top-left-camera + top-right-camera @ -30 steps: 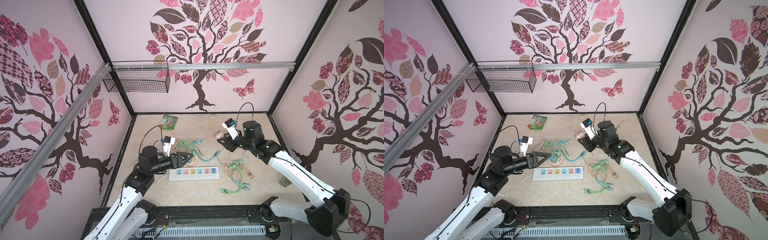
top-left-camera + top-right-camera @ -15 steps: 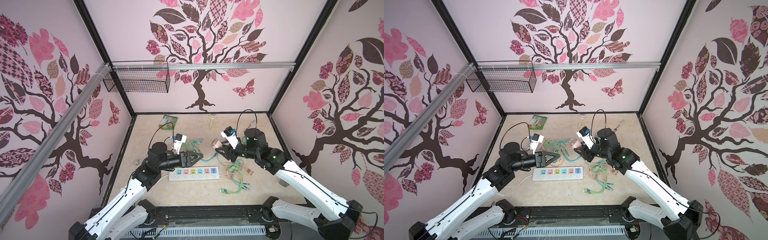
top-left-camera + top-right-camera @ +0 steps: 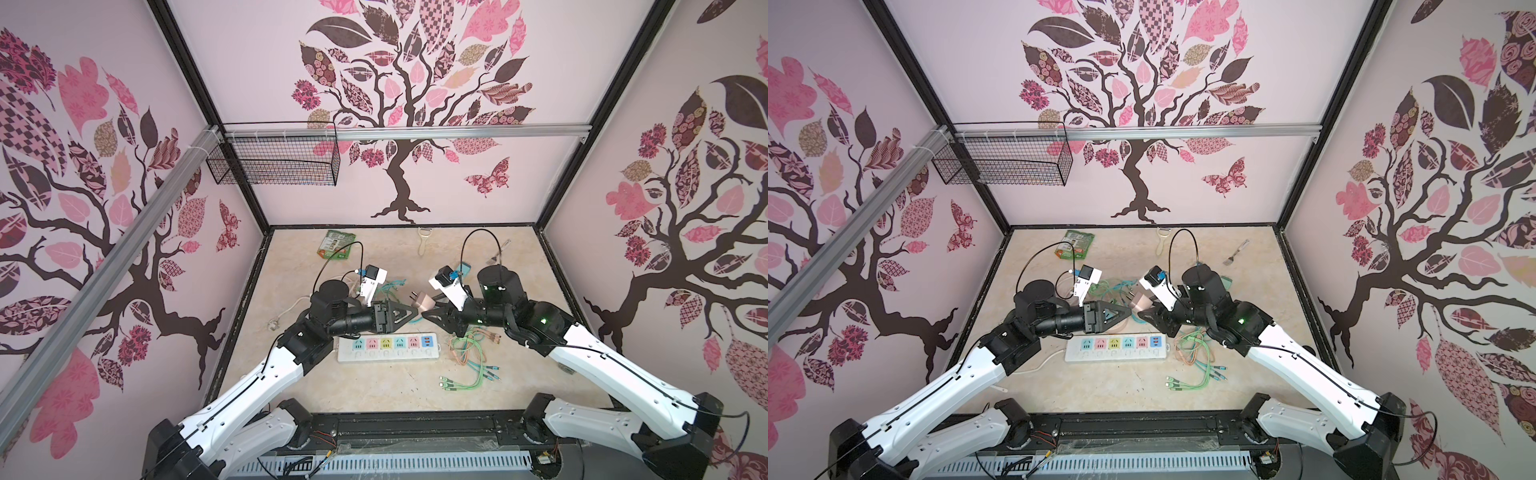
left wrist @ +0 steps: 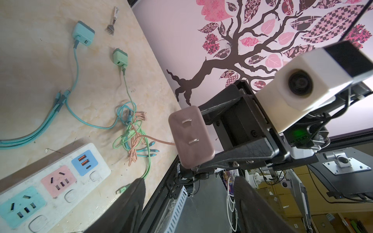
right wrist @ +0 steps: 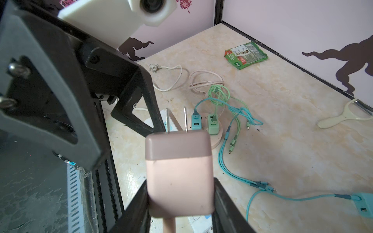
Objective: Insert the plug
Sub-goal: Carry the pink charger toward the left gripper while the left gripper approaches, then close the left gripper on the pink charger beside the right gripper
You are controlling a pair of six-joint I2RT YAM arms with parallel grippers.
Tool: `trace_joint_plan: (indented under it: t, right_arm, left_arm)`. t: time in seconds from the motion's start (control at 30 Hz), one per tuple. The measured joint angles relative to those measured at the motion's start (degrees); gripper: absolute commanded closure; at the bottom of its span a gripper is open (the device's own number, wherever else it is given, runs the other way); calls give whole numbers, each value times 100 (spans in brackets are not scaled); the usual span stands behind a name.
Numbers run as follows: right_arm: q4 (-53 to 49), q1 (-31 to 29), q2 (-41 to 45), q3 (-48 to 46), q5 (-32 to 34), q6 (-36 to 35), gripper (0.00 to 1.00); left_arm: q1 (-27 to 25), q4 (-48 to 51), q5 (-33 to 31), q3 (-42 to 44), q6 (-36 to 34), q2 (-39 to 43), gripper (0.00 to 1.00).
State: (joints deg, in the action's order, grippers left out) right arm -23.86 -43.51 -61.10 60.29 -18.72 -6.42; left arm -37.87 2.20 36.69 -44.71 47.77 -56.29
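A: state of right gripper [image 5: 179, 203]?
B: clamped on pink two-prong plug [image 5: 178, 161], prongs facing left gripper [image 3: 413, 312]
A: left fingers?
B: spread wide, nothing between them, tips just beside plug
A: plug location?
B: in the air, near power strip [image 3: 386, 353] lying on table [image 3: 374, 395], not touching it

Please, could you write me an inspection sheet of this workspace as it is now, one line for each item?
Surface: beige marbled table, few dark specks.
Job's things: pink plug held in the air, prongs facing the left claw; white power strip lies flat, sockets free.
Clutter: green packet, peeler, fork, teal charger.
Grippers: right claw shut on the pink plug; left claw open, holding nothing.
Cables: green and orange tangle beside the power strip; white cord.
Surroundings: tree-patterned walls, wire basket on the rail.
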Motion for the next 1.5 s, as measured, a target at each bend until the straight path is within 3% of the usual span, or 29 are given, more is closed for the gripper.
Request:
trace_joint_plan:
  t: [1.0, 1.2, 1.37, 1.5]
  right_arm:
    - [-118, -262, 72, -101, 92, -177, 74]
    - [-59, -273, 136, -192, 208, -278, 64]
    - [83, -299, 339, -385, 293, -223, 47]
    - [203, -297, 802, -656, 262, 111, 37]
  left_arm:
    - [-262, -122, -83, -181, -133, -372, 65]
    - [-264, -72, -107, -184, -70, -385, 78]
    - [-306, -70, -101, -184, -66, -391, 86]
    - [-297, -85, -157, -184, -155, -389, 100]
